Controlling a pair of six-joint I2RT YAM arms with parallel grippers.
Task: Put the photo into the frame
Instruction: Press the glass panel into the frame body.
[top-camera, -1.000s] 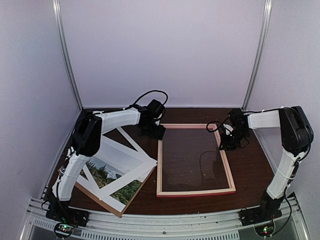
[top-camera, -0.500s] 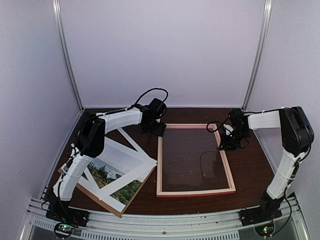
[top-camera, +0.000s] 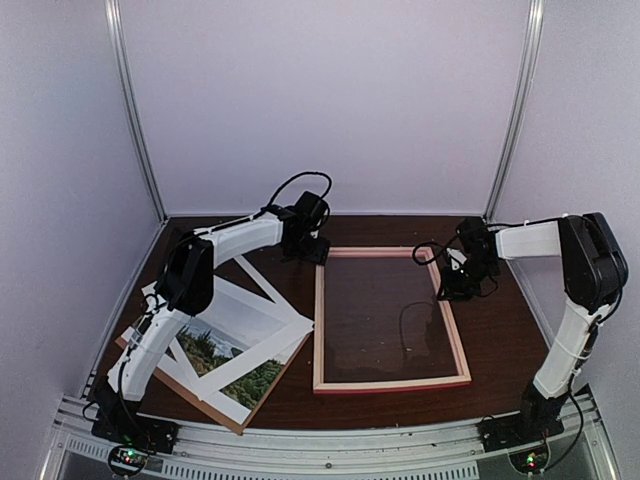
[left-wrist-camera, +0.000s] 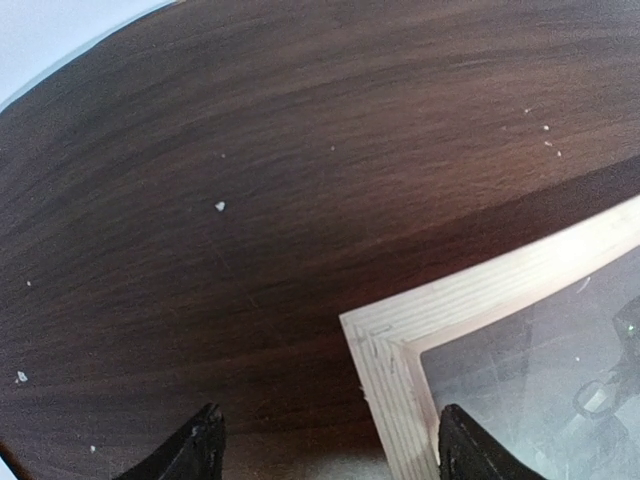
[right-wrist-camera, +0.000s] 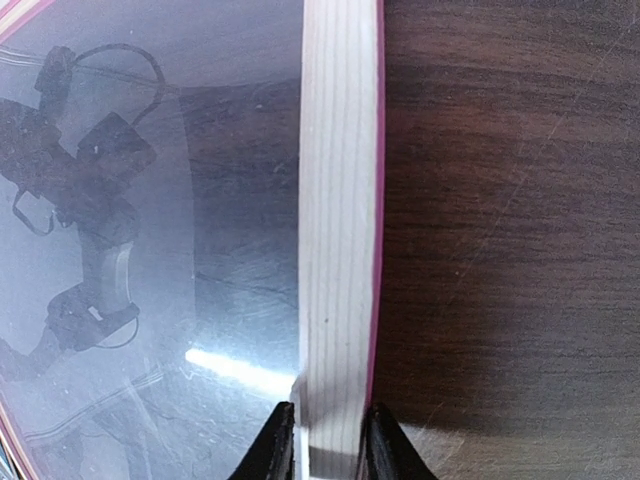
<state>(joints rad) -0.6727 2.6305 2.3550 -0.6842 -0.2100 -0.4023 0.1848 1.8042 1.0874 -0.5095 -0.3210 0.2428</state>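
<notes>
Note that the right gripper (right-wrist-camera: 328, 440) is pinched narrow on the right rail of the frame (top-camera: 319, 330), near its far right corner. The left gripper (left-wrist-camera: 325, 450) hovers with jaws wide and empty just off the far left corner. The frame lies back-side up at the centre of the table (top-camera: 500, 330), long axis running near to far. The photo (top-camera: 215, 350) lies at the near left, well apart from both grippers, partly covered by the white mat (top-camera: 255, 320) and skewed relative to the frame. Use the left arm for it: it is nearer, and the photo lies toward its base.
</notes>
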